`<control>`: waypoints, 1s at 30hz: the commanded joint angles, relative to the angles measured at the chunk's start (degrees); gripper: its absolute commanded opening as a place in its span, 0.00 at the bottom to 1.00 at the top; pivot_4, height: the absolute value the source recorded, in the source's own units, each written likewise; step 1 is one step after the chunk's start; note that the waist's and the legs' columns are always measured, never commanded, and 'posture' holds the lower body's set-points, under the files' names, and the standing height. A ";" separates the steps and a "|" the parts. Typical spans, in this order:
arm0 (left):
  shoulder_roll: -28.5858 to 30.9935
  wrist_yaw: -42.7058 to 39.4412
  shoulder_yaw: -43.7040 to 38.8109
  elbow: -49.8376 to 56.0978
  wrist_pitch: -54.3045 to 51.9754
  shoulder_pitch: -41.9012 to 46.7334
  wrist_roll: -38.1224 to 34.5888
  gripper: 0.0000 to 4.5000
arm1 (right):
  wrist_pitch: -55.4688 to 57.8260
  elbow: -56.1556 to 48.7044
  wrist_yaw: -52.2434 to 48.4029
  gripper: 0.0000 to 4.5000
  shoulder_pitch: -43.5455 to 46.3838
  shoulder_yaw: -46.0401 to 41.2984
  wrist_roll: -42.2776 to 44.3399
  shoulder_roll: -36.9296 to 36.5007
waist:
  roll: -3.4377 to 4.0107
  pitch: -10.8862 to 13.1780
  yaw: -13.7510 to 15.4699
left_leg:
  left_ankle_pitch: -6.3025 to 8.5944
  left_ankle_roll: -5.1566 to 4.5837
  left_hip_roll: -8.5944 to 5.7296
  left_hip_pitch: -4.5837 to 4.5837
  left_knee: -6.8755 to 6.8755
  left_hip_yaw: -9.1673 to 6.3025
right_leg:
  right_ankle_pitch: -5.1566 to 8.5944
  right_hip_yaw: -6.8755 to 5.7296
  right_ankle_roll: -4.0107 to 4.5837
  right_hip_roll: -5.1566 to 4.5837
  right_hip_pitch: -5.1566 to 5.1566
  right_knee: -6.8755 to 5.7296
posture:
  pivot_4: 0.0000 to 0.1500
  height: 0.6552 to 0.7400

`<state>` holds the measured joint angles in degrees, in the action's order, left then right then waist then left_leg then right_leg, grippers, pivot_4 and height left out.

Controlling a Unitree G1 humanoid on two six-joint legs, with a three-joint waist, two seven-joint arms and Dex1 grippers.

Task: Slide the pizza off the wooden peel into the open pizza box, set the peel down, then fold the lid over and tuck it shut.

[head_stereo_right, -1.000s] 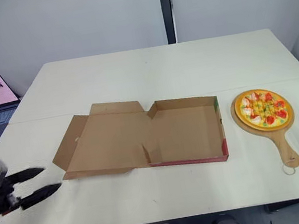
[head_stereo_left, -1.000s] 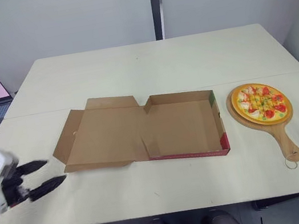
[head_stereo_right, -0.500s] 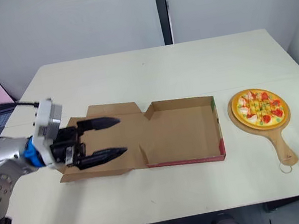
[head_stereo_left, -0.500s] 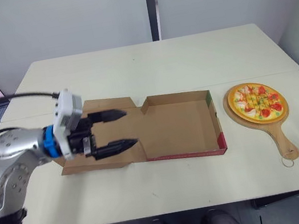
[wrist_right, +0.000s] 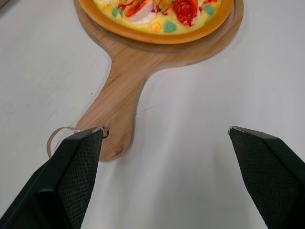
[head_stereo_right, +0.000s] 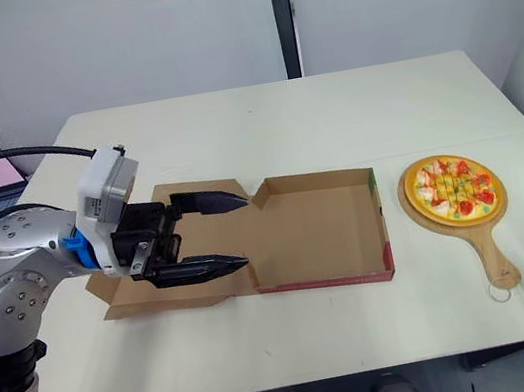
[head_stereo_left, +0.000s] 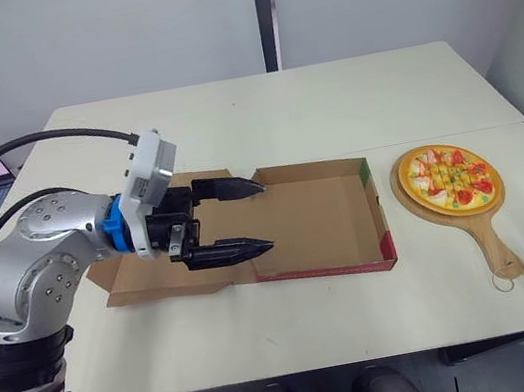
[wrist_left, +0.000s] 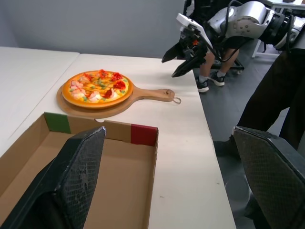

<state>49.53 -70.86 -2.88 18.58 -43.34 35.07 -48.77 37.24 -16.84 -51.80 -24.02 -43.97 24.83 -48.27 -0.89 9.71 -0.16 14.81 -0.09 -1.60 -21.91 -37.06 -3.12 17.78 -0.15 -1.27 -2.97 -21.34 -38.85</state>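
Pizza (head_stereo_left: 447,178), round, red-topped, on pale wooden peel (head_stereo_left: 501,251); left end effector (head_stereo_left: 267,216), wide, partly hides brown cardboard box lid (head_stereo_left: 156,288); right end effector (wrist_right: 164,130) wide, edge-cropped.

The head pair looks forward and down from above the near edge of the table (head_stereo_left: 258,115), both eyes taking in the whole top: open pizza box (head_stereo_left: 312,223) in the middle, pizza (head_stereo_left: 450,178) on its wooden peel (head_stereo_left: 496,251) to the right. The left wrist camera sits low, right over the box, facing across it toward that same pizza, with the right gripper (wrist_left: 167,68) beyond. The right wrist camera hangs close above the peel's handle, looking down on it and the pizza's near rim.
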 commanded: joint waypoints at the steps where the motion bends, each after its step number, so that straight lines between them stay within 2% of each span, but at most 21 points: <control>1: -0.15 -1.50 0.40 0.06 1.28 1.30 0.60 0.99 | 2.36 -3.74 2.30 1.00 0.26 -1.84 1.47 0.48 | -0.01 0.00 0.02 | 0.00 0.00 0.00 -0.01 0.00 -0.01 | 0.00 0.00 0.00 0.00 0.00 0.00 | 1.00 1.00; 5: -0.15 -2.53 1.15 -0.05 1.40 1.68 1.15 0.99 | 5.27 -5.93 6.17 1.00 0.91 0.91 -0.21 -0.20 | -0.05 0.03 0.04 | 0.00 0.00 0.00 -0.01 0.01 -0.02 | 0.01 0.00 -0.02 0.00 0.00 0.00 | 1.00 1.00; 10: -0.45 -3.27 1.36 0.01 1.57 1.98 1.41 0.99 | 14.60 -9.05 14.65 1.00 4.97 3.99 -1.98 -1.05 | -0.11 0.06 0.04 | 0.00 0.00 -0.01 -0.01 0.00 0.01 | 0.01 0.06 -0.03 0.00 -0.02 -0.01 | 1.00 1.00; 15: -1.05 -3.46 1.98 -0.02 1.81 2.80 1.69 0.99 | 22.76 -11.42 17.13 1.00 9.62 7.25 -0.70 -2.98 | -0.13 0.08 0.06 | 0.00 0.00 -0.02 -0.04 0.00 0.00 | 0.01 0.06 -0.04 0.00 -0.03 0.00 | 1.00 1.00; 19: -1.29 -3.69 2.46 0.10 1.93 3.22 1.86 0.99 | 28.78 -11.79 19.83 1.00 14.30 10.26 0.49 -1.46 | -0.14 0.08 0.01 | 0.00 0.00 -0.03 -0.03 0.01 -0.01 | 0.01 0.06 -0.05 0.00 -0.04 0.00 | 1.00 1.00; 23: -1.65 -3.68 2.65 0.13 1.80 3.54 2.12 0.99 | 30.50 -12.16 22.00 1.00 17.23 14.43 0.56 0.71 | -0.16 0.09 0.01 | 0.00 0.00 -0.03 -0.06 0.01 -0.07 | 0.01 0.02 -0.06 0.01 -0.04 0.00 | 1.00 1.00; 30: -2.34 -3.55 3.32 0.11 1.88 3.90 2.76 0.99 | 27.45 -6.13 25.40 1.00 22.46 20.31 -2.35 2.49 | -0.15 0.09 -0.01 | 0.00 0.00 -0.05 -0.06 -0.01 -0.03 | 0.01 0.06 -0.07 0.01 -0.05 0.00 | 1.00 1.00</control>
<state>47.24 -74.36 0.84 17.89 -42.03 37.75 -46.03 65.83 -23.58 -27.12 -2.61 -23.43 23.44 -45.64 -1.04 9.80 -0.18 14.81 -0.09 -1.66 -21.96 -37.06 -3.15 17.78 -0.09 -1.34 -2.96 -21.40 -38.86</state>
